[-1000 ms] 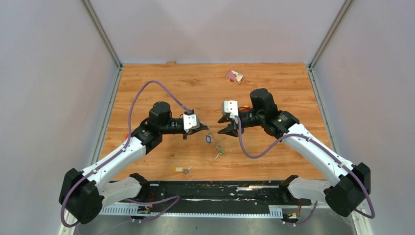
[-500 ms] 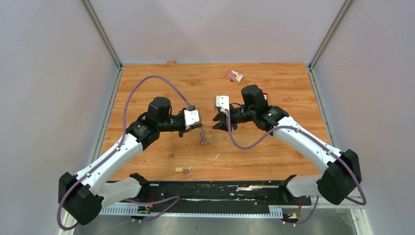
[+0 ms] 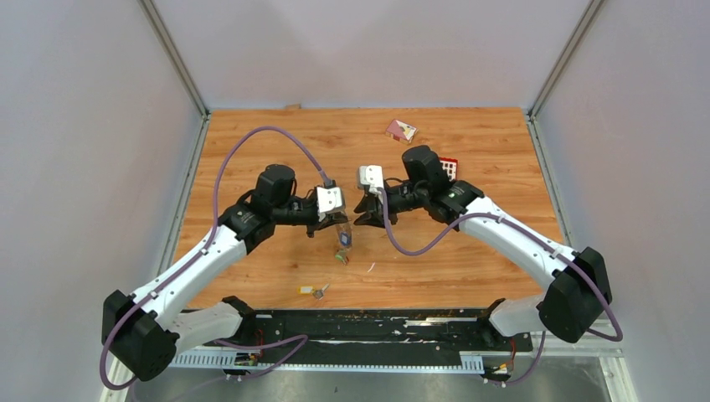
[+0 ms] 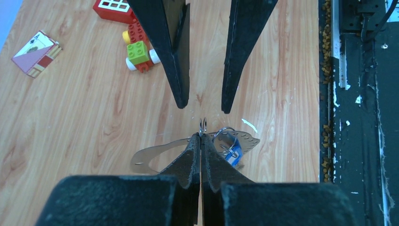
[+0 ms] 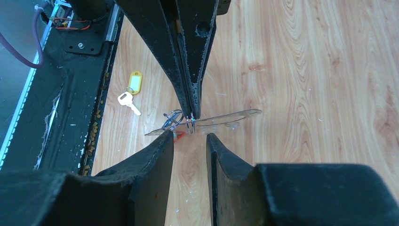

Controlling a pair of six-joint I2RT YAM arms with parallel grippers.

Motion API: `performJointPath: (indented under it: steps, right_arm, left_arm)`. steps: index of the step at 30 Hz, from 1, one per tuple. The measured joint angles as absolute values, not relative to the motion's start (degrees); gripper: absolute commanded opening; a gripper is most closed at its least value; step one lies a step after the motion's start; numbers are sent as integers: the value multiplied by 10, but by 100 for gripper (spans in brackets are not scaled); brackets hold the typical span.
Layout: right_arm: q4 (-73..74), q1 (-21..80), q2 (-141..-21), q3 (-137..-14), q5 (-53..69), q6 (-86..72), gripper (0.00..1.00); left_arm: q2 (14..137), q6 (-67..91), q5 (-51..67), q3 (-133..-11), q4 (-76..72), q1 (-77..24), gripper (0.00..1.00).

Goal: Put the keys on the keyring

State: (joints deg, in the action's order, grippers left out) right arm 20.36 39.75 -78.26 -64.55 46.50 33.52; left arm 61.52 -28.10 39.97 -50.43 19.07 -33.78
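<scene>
Left wrist view: left gripper [image 4: 201, 137] clamped shut on the keyring [image 4: 203, 124]; right gripper [image 4: 203, 107] facing it, jaws partly apart, empty, close by.

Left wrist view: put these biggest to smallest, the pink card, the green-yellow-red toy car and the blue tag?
1. Pink card and green-yellow-red toy car: look alike, unranked.
2. Blue tag: smallest, partly hidden.

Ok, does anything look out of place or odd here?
A small silvery key with a yellow plastic tag lies alone on the wooden table near the black base rail, well apart from the flat grey metallic keyring pinched by the shut fingers of the left gripper. Brownish crumbs litter that rail. Its black covering looks torn.
</scene>
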Motion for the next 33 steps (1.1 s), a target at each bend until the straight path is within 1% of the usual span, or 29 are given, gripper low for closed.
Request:
performJointPath:
  steps: [3, 6, 13, 20, 23, 25, 28, 31, 33]
  right_arm:
    - [203, 401, -789, -646, 467, 333, 29]
    - [199, 404, -792, -646, 466, 331, 24]
    - [194, 407, -795, -646, 466, 330, 22]
    - [193, 411, -804, -646, 465, 331, 15]
    - [194, 412, -809, -646, 465, 331, 9]
    - [194, 413, -810, -646, 466, 331, 1]
    - [194, 415, -810, -646, 466, 332, 0]
    - [194, 415, -810, -646, 466, 333, 0]
    - [194, 414, -809, -646, 466, 332, 0]
  left_arm:
    - [618, -273, 404, -504, 191, -338, 0]
    - [621, -271, 406, -504, 191, -338, 0]
    - [622, -264, 415, -504, 191, -338, 0]
    - [623, -258, 421, -504, 191, -338, 0]
    - [623, -258, 421, -504, 191, -338, 0]
    - [623, -258, 420, -504, 191, -338, 0]
    - [623, -257, 420, -504, 191, -338, 0]
    - [623, -256, 420, -504, 190, -337, 11]
    - [623, -257, 422, -504, 189, -337, 16]
